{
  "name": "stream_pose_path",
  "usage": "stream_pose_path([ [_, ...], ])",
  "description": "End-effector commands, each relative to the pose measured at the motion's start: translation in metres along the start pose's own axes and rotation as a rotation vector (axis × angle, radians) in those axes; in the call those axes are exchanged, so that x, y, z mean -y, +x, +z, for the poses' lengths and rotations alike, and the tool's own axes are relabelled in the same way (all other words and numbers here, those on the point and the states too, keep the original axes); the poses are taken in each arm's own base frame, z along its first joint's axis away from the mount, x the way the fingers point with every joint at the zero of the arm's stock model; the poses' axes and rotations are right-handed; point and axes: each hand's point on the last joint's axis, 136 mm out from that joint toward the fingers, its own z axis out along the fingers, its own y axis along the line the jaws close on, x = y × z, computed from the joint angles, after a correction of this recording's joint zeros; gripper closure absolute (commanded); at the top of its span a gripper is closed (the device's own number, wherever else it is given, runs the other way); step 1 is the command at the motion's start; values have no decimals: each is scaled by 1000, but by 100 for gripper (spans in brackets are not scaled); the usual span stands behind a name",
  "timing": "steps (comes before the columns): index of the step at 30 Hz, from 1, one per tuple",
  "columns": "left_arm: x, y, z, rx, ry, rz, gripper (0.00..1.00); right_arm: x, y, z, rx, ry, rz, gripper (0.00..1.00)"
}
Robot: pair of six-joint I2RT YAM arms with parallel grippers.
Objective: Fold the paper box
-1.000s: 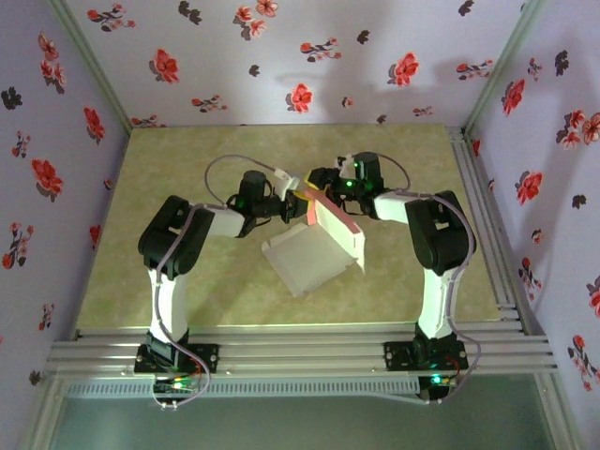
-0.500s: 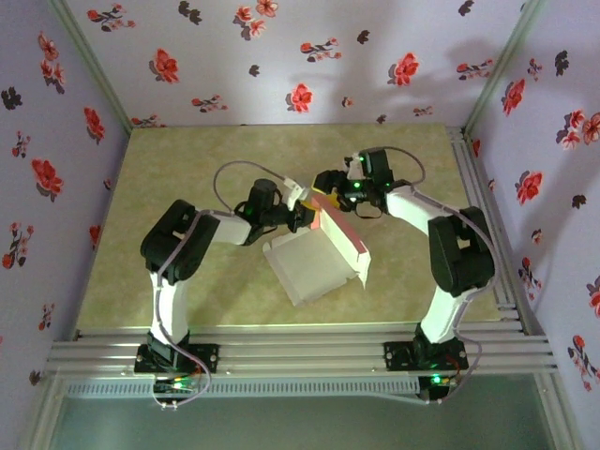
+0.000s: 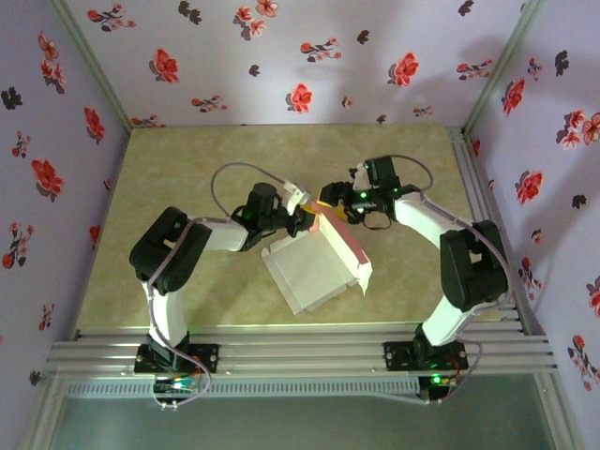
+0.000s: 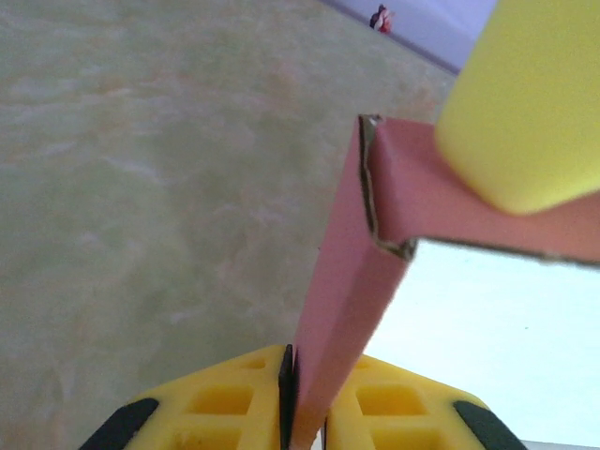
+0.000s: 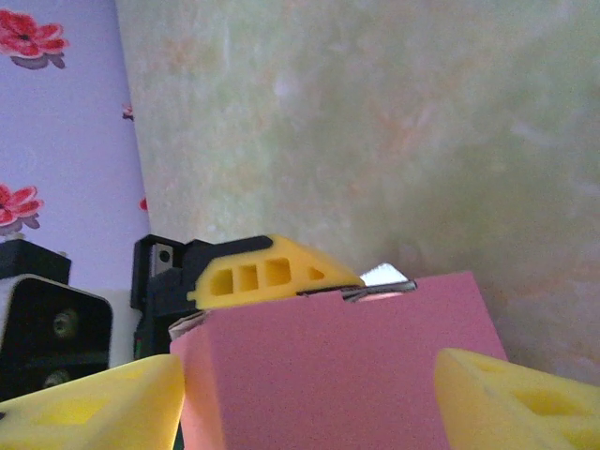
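Two grippers meet at the far corner of the paper box (image 3: 314,267), which lies opened, pale face up, on the green table (image 3: 159,178). The left gripper (image 3: 302,218) has its fingers (image 4: 225,412) drawn narrow on a raised pink panel, pinching the card edge-on between the pads. Just to its right, the right gripper (image 3: 330,200) holds its fingers (image 5: 520,398) spread wide. The adjoining pink panel stands between them, and whether they press it cannot be told.
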Motion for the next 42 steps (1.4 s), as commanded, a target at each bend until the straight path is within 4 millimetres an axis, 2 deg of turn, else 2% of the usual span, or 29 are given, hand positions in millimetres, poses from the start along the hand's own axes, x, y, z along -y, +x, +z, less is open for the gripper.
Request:
stream_pose_path([
  [1, 4, 2, -2, -11, -13, 33, 83, 5, 16, 4, -35, -22, 21, 29],
  [4, 3, 8, 1, -27, -33, 38, 82, 5, 18, 6, -25, -38, 29, 28],
  [7, 5, 12, 3, -37, -39, 46, 80, 4, 19, 8, -13, -48, 37, 24],
  [14, 8, 20, 4, -75, -36, 47, 78, 3, 20, 8, 8, -66, 49, 23],
  [27, 1, 20, 7, -73, -83, 78, 86, 3, 24, 13, 2, -117, 109, 24],
  [36, -6, 13, 9, -42, -147, 86, 95, 4, 32, 18, -7, -146, 137, 25],
  [42, -15, 9, 9, -21, -217, 33, 99, 3, 39, 21, -9, -159, 145, 27],
])
